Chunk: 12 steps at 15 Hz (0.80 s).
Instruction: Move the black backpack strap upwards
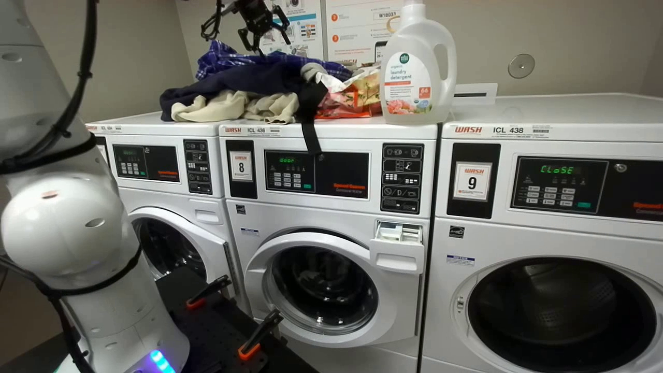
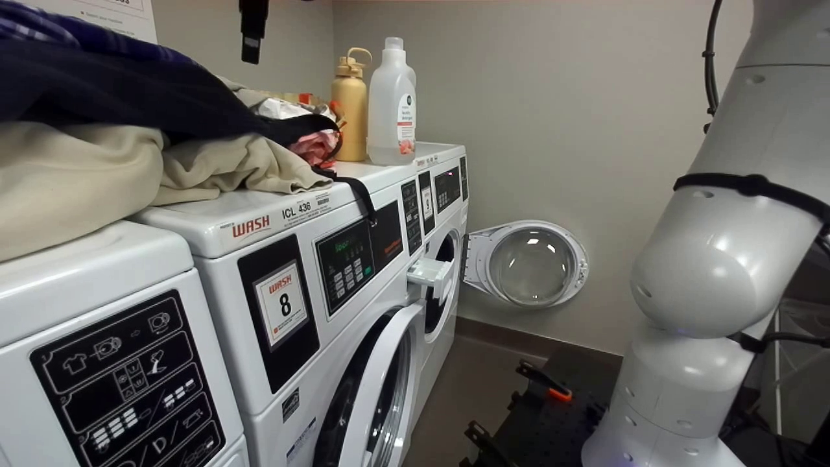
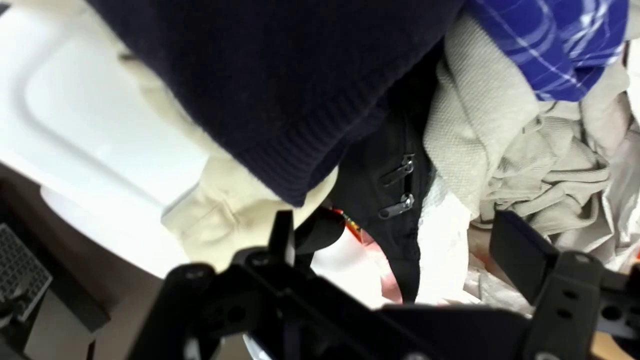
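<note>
The black backpack strap [image 1: 311,135] hangs from the dark bag over the front edge of the middle washer, down onto its control panel. It also hangs there in an exterior view [image 2: 360,191]. The black bag [image 3: 382,185] with two zip pulls shows in the wrist view, partly under a navy sweater. A black band [image 3: 320,232] beside the bag is partly behind a finger; its lower run is hidden. My gripper [image 1: 273,45] is open and empty above the clothes heap. In the wrist view its fingers [image 3: 395,225] are spread wide, with the bag between and beyond them.
A heap with a navy sweater [image 1: 259,77], cream cloth [image 1: 222,106] and blue plaid shirt [image 1: 222,57] lies on the washers. A detergent bottle [image 1: 412,77] stands right of it, and a yellow bottle [image 2: 350,110] beside that. A detergent drawer [image 1: 398,254] and washer doors stand open.
</note>
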Motion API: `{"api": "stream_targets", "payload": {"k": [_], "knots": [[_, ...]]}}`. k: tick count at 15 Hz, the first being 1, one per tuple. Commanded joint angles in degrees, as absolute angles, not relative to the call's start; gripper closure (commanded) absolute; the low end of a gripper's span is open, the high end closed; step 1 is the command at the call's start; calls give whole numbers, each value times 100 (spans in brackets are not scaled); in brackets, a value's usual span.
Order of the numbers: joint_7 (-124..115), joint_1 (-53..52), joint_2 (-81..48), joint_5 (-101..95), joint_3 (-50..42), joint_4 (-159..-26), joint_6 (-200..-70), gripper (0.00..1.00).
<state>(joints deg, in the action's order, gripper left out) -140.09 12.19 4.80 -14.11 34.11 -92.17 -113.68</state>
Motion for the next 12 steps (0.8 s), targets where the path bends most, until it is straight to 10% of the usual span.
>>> {"api": "stream_targets", "payload": {"k": [1, 12], "knots": [[-13076, 194, 276, -1424, 2484, -8924, -10470, 0], [-11576, -534, 1006, -1013, 1176, -10407, -10190, 0]]}}
